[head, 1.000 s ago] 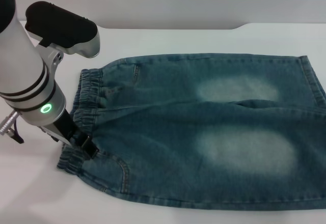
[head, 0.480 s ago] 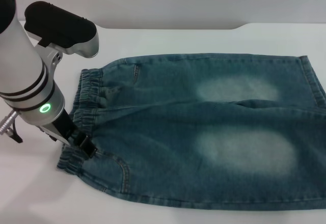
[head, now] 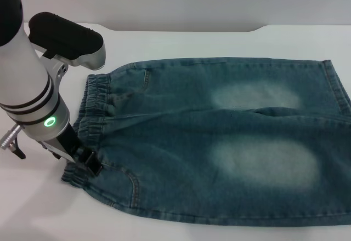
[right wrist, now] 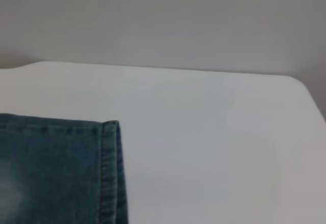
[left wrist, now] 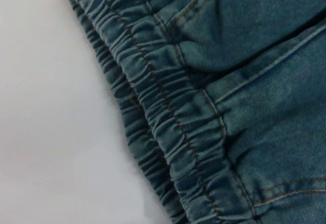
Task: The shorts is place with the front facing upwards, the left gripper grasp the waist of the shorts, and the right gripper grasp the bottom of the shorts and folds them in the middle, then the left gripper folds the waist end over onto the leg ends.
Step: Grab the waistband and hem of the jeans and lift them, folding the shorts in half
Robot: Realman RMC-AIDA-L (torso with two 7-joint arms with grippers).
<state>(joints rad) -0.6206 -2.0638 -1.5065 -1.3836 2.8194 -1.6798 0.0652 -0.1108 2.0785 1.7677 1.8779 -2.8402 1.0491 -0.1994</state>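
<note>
Table (head: 164,44): white, carrying the whole job; its far edge and one rounded corner showed in my right wrist view.

Shorts (head: 219,142): blue denim, spread flat with the front up across the middle of the table, waist toward my left arm, leg ends toward my right. No fold had been made in them, so I judged the task to be at its first step, the taking of the waist.

Waistband (left wrist: 173,127): gathered elastic, lying flat on the table in my left wrist view, its near corner under my left hand.

Leg hem (right wrist: 109,173): one stitched corner, flat on the table, with nothing touching it.

Left hand (head: 88,161): down at the near corner of the waistband, touching or all but touching the cloth. Whether its fingers were apart or pressed together on the band I could not tell; my own forearm covered most of it in the head view, and my left wrist view showed no fingers at all.

Right hand: not seen in any view; whether its fingers were apart or together was unknown.

Next move, as I judged it: a sure pinch on the waistband corner through both layers, the right hand brought to the leg hem, then both lifted together.

Cut off: the right-hand hem ran out of the head view.
</note>
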